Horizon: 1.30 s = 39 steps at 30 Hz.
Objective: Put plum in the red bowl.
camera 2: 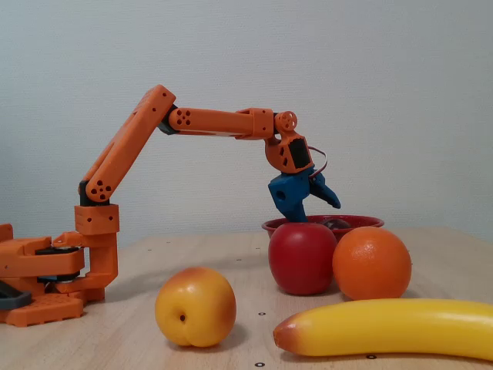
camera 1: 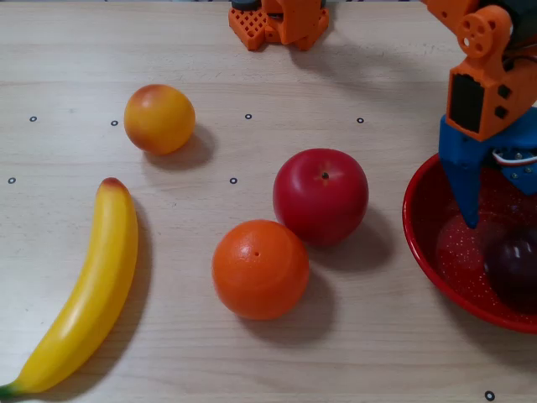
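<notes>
Looking over the pale wooden table (camera 1: 252,67) from above, I see first the long yellow plastic banana (camera 1: 84,290) at the left, then the large glossy red bowl with white speckles (camera 1: 419,231) at the right edge, and between them the bright red apple (camera 1: 320,195) touching the round orange fruit (camera 1: 260,269), with the yellow-orange peach (camera 1: 159,118) well apart at the upper left. My blue two-finger gripper (camera 1: 495,201) hangs over the far part of the bowl, and its fingers are spread apart with nothing between them; in the fixed view (camera 2: 316,206) one finger points down toward the rim and the other sticks out to the side. The small dark purple plum (camera 1: 512,262) lies inside the bowl, on its speckled floor, below my fingertips in the overhead view and toward the near side of the bowl. From the side only a dark top of it (camera 2: 337,223) shows above the rim. I judge the plum is free of my fingers, though I cannot tell surely whether one tip is touching it. It is round, so it has no long axis. The move I expect is upward and back toward my base, away from the plum, and I should keep the lower finger clear of the bowl rim.
</notes>
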{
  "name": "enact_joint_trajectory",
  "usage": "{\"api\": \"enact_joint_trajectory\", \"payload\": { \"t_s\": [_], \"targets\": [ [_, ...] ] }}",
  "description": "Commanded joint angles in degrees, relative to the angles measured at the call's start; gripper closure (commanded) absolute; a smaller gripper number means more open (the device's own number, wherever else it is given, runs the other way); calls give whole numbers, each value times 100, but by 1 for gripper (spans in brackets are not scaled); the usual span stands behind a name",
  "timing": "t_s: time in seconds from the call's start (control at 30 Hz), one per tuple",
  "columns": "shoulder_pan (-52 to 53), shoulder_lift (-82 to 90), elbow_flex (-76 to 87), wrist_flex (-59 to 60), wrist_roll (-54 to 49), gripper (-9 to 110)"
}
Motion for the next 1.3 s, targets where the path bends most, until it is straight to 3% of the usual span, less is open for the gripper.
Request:
{"api": "enact_joint_trajectory", "payload": {
  "t_s": [0.0,0.57,0.8,0.97,1.27],
  "targets": [
    [18,475,-633,9,-149,55],
    [422,1969,-422,826,-88,59],
    [571,2514,-404,1037,9,77],
    [686,2760,-378,1099,149,100],
    [923,3243,-132,1371,176,102]
  ]
}}
